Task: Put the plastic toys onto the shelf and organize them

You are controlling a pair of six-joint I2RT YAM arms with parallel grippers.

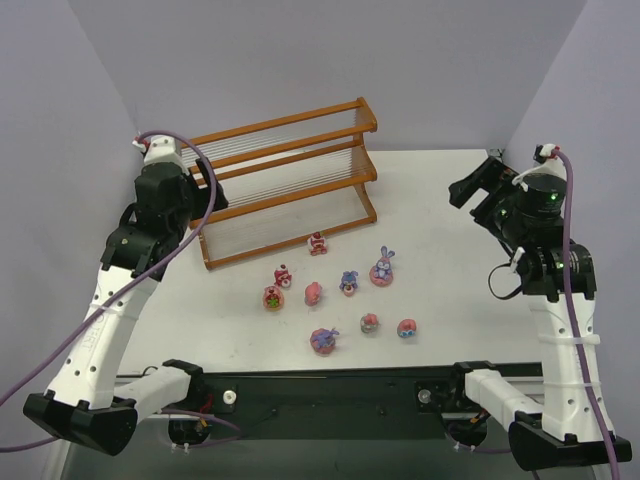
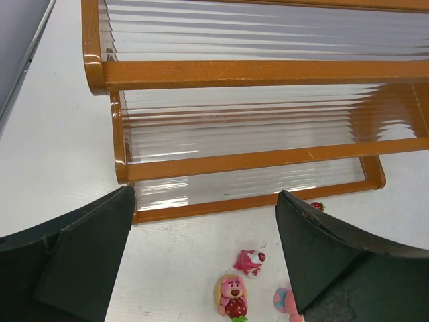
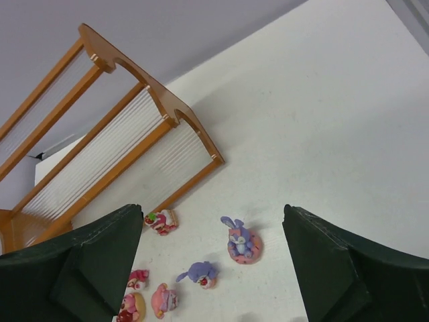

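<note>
- Table (image 1: pixel 450 200): white surface carrying the whole job.
- Shelf (image 1: pixel 285 180): three stepped tiers with an orange-brown frame and pale rods, upright at the far side, left of centre. No toy sits on any tier.
- Left gripper (image 2: pixel 206 194): jaws wide, nothing held. It hangs raised near the shelf's left end, looking onto the tiers.
- Right gripper (image 3: pixel 213 209): jaws wide, nothing held. It is raised at the right side, well apart from the shelf.
- Toys (image 1: pixel 313 292): nine, all on the table in a loose cluster in front of the shelf, none touching it.
- Red toy (image 1: pixel 317 243): nearest the bottom rail.
- Bunny (image 1: pixel 381 268): upright on a pink ring at the cluster's right edge, the right arm's side.
- Assessment: placing is not begun and the first pick is due.
- Recommendation: take an edge toy first, descend straight over it, and close on the body above the base so neighbours are not knocked.
- Recommendation: seat each base flat across several rods, release low, and fill a tier from one end.
</note>
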